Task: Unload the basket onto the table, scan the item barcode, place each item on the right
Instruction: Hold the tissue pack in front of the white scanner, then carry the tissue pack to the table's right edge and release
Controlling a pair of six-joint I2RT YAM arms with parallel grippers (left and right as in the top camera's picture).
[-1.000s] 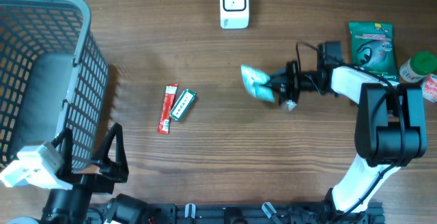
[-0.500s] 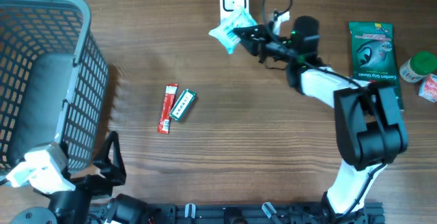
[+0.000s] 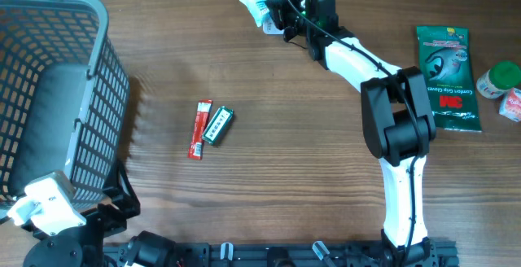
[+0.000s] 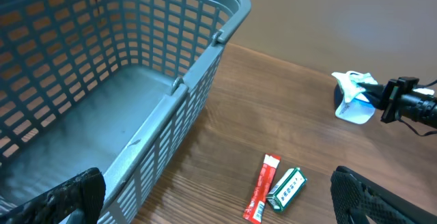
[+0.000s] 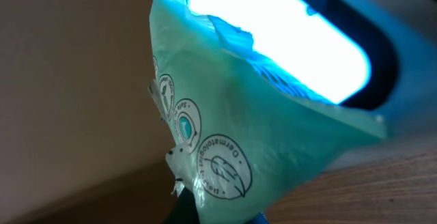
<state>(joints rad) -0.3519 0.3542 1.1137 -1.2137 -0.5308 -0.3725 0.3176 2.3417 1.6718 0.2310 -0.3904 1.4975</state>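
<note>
Desk: At near left, left gripper (image 4: 215,186) spread wide, holding nothing, beside grey basket (image 3: 106,23)?

Field: Correct. Farther out, mid-table: red stick pack (image 3: 199,129) and green gum pack (image 3: 218,124), side by side, well apart from both arms.

Desk: And at far edge?

Field: Right gripper (image 3: 275,10) clenched on pale teal packet (image 3: 254,2), raised close before lit scanner (image 5: 293,46).

Desk: Advice for a clean read?

Field: Hold steady. Turn printed face squarely toward the window, keeping crumpled folds off the code. Barcode itself not visible from any view; possibly needs a slow roll of the wrist.
</note>
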